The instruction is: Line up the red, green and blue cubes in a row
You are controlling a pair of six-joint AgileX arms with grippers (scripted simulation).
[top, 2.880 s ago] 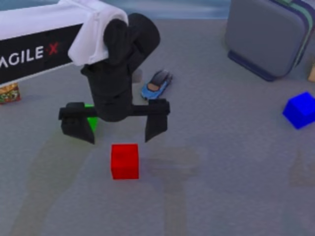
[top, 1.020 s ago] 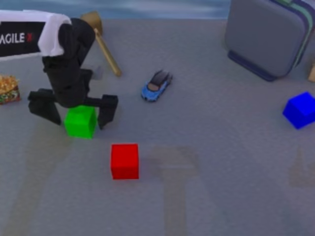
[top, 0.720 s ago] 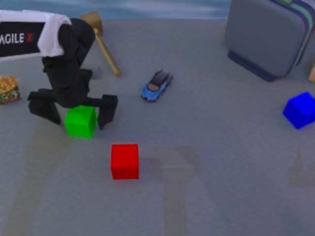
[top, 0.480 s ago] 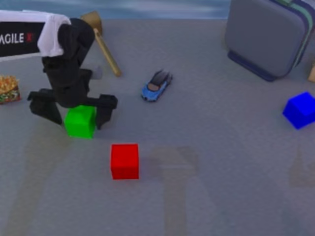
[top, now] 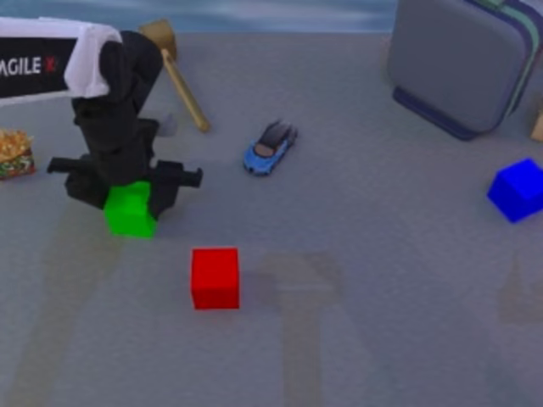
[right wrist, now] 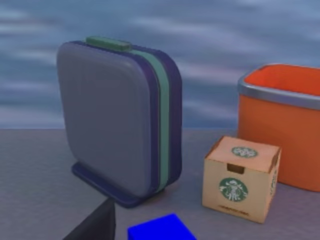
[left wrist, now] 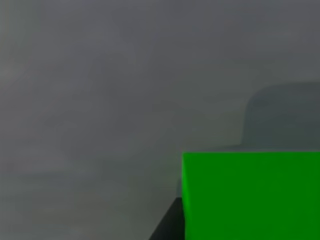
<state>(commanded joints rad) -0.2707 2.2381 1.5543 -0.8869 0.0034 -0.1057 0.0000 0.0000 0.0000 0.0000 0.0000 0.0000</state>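
Note:
The green cube (top: 129,209) stands at the table's left, and my left gripper (top: 127,197) is shut on it from above, with black fingers against its two sides. In the left wrist view the green cube (left wrist: 250,195) fills the corner beside one dark finger (left wrist: 167,225). The red cube (top: 215,277) rests on the table, to the right of the green one and nearer the front. Far right lies the blue cube (top: 517,188), which also shows in the right wrist view (right wrist: 160,227) beside one dark finger (right wrist: 97,225) of my open right gripper, which is out of the top view.
A small blue toy car (top: 270,148) sits behind the red cube. A wooden mallet (top: 174,68) lies at the back left and a snack pack (top: 13,154) at the left edge. A grey suitcase (top: 462,55) stands back right, near a coffee box (right wrist: 241,177) and an orange bin (right wrist: 282,120).
My left gripper moved left from above the red cube to the green cube, then its fingers drew together onto it. The green cube shifted slightly left.

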